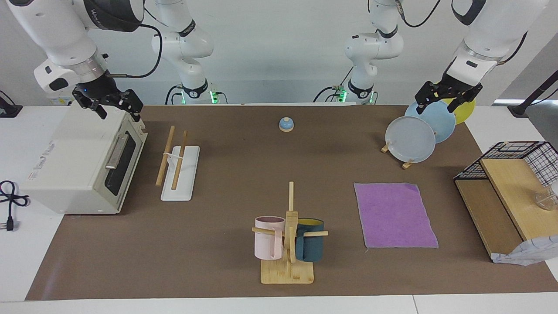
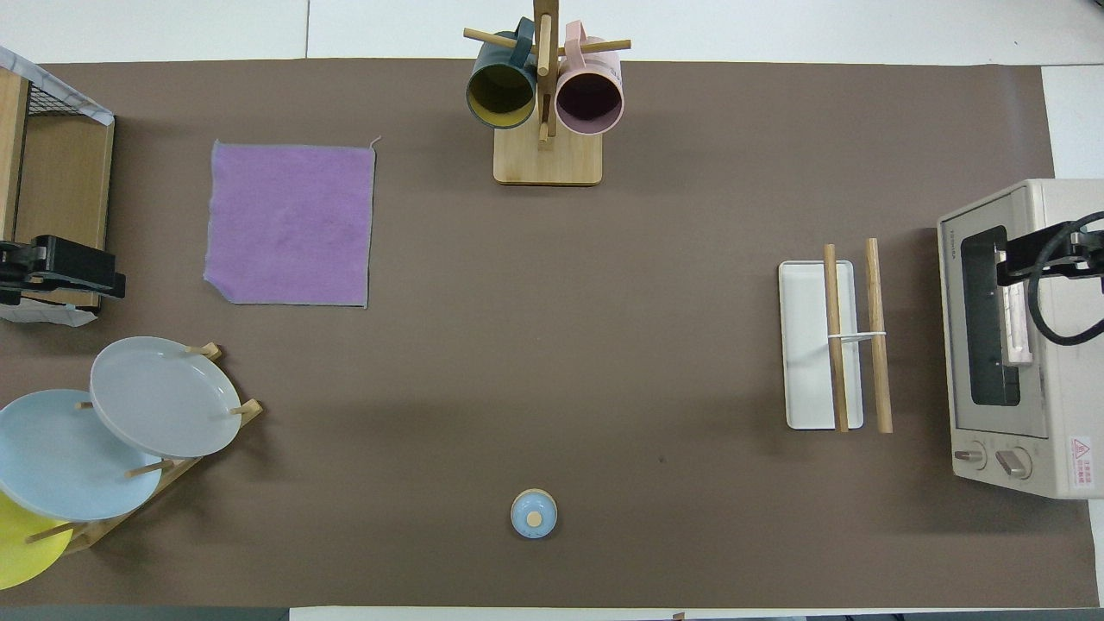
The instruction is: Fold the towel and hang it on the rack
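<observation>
bare mat [image 1: 226, 226] around towel [image 1: 394, 214] | mug tree [image 1: 288, 235], plate rack [image 1: 418, 135] flank it

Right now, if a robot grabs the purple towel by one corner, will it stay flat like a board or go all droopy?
Probably droopy. The towel looks thin and lies flat on the table, with one corner turned over, so it likely bends easily. It also looks light. A loose thread at one corner hints at soft, fraying cloth.

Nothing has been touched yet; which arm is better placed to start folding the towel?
The left. Its hand hangs beside the plate rack, at the same end of the table as the flat towel. The right hand is over the toaster oven, at the table's right-arm end.
</observation>
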### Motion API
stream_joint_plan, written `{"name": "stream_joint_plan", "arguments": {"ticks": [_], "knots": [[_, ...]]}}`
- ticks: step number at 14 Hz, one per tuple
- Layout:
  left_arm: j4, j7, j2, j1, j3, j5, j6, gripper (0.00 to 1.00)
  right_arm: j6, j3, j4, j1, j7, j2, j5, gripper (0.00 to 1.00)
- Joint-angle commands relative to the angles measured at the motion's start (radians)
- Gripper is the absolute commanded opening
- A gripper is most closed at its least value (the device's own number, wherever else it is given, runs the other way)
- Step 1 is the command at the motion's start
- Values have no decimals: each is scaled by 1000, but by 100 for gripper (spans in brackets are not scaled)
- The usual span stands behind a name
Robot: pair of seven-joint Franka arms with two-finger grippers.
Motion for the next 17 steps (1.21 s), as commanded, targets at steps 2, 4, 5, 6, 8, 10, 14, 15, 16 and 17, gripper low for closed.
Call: {"name": "stream_joint_plan", "arguments": {"ticks": [2,4,5,6,8,10,14,15,16,17], "knots": [[-22,1,-22,-9,8,14,-12,100,19,6,-23,-11,-18,-17,8,100],[-20,1,-22,-7,10,14,-13,100,19,6,-23,-11,-18,-17,8,100],[-20,1,-27,-6,9,14,-22,100,19,6,-23,-11,-18,-17,8,100],[-22,-3,-47,-12,8,14,-37,100,19,6,-23,-11,-18,-17,8,100],[-67,-37,-58,-3,8,13,3,100,19,6,-23,-11,-18,-17,8,100],[-171,-31,-61,2,13,13,141,100,19,6,-23,-11,-18,-17,8,100],[-374,-28,109,36,15,11,552,100,19,6,-23,-11,-18,-17,8,100],[-376,-26,175,46,15,11,623,100,19,6,-23,-11,-18,-17,6,100],[-385,-28,220,72,13,11,686,99,19,6,-23,-11,-18,-17,8,100],[-390,-32,246,86,13,11,718,99,19,6,-23,-11,-18,-17,8,100]]}}
